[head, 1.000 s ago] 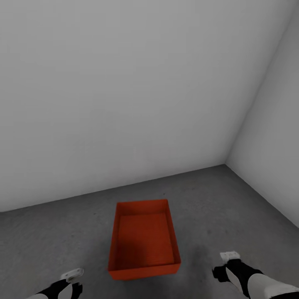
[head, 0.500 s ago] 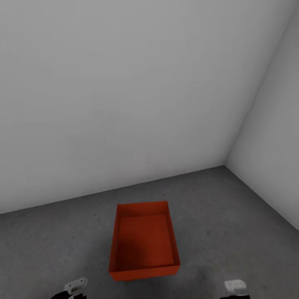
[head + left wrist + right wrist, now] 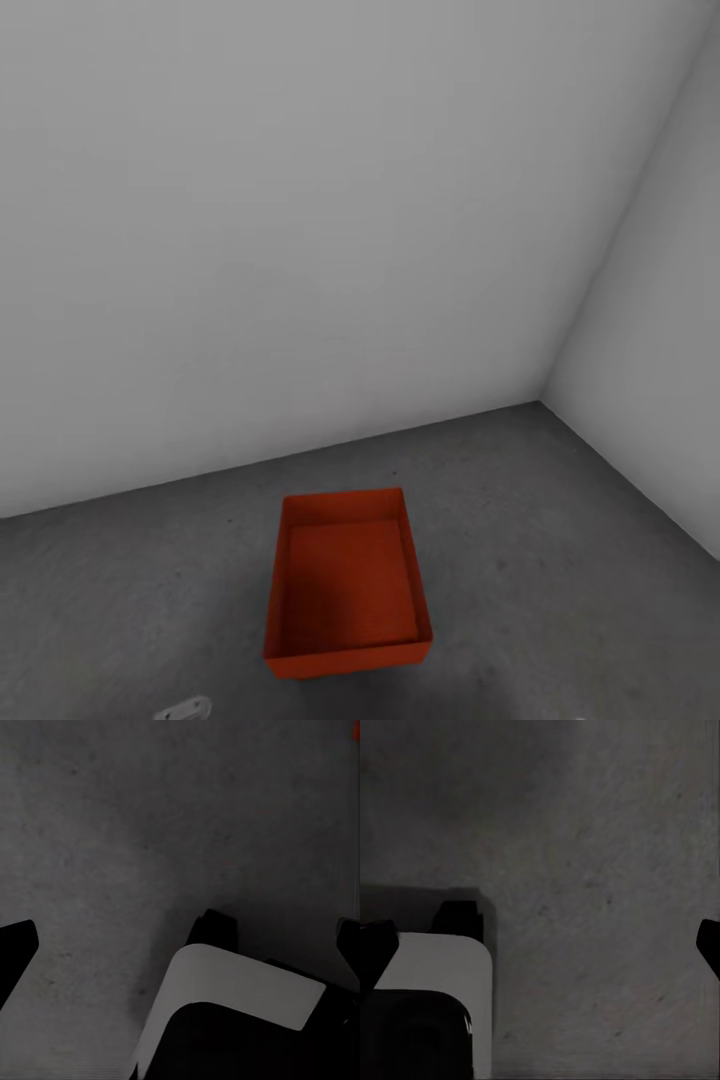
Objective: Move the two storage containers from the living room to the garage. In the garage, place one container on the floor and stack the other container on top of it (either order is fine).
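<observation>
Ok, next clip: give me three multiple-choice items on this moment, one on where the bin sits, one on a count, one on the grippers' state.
1. Where is the storage container?
A. on a wooden table
B. on the concrete floor near the corner of the walls
C. held up between both grippers

2. How many orange-red containers show in the head view?
A. one
B. two side by side
C. two stacked

3. How do the left gripper and right gripper stand in the wrist views?
A. both shut on the bin
B. one shut on the bin's rim
C. both open, with bare floor between the fingertips

Answers: 1 B, its base rests on grey concrete. 2 A, a single open bin is there. 3 C, each wrist view shows dark fingertips far apart with concrete between.
</observation>
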`<state>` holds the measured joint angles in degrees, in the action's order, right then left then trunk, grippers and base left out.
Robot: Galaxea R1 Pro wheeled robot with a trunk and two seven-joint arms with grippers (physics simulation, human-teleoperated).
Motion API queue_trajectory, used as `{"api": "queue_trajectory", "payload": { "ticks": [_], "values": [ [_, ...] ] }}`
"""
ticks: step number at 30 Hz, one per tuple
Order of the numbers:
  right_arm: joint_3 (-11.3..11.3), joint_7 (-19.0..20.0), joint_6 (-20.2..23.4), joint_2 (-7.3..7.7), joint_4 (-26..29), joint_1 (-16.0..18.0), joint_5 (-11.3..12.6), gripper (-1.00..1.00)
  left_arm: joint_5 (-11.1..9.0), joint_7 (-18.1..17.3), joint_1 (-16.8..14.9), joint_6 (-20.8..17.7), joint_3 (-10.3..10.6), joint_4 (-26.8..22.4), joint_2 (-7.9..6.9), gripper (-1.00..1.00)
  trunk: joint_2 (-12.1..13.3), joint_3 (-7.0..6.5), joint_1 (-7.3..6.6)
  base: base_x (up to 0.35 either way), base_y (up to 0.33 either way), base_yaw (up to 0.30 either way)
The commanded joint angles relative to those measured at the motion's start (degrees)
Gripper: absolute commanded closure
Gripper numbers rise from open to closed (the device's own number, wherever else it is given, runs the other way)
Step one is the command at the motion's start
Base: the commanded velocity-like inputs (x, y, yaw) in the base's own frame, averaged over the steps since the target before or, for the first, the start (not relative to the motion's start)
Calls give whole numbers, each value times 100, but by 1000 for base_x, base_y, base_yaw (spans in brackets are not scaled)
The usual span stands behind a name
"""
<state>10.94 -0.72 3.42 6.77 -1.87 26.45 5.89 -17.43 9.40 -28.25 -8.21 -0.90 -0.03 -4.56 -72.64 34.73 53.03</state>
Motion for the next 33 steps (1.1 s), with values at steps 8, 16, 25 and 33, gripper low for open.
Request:
{"api": "queue_trajectory", "payload": {
  "ticks": [8,16,25,33],
  "values": [
    [57,-18,-53,-24,-6,-232,51,-100,-23,17,77,-21,-11,2,137,-100,320,-140,-177,0,0,0],
    [58,-1,-52,-26,-6,-253,44,-100,-30,17,186,-16,-15,3,203,-100,641,-284,-352,0,0,0],
    [58,1,-52,-26,-6,-254,43,-100,-32,11,197,-27,-15,3,209,-100,1002,-445,-550,0,0,0],
    [58,1,-57,-89,-6,-254,43,-100,-32,23,203,-28,-15,3,219,-100,1002,-445,-550,0,0,0]
  ]
}}
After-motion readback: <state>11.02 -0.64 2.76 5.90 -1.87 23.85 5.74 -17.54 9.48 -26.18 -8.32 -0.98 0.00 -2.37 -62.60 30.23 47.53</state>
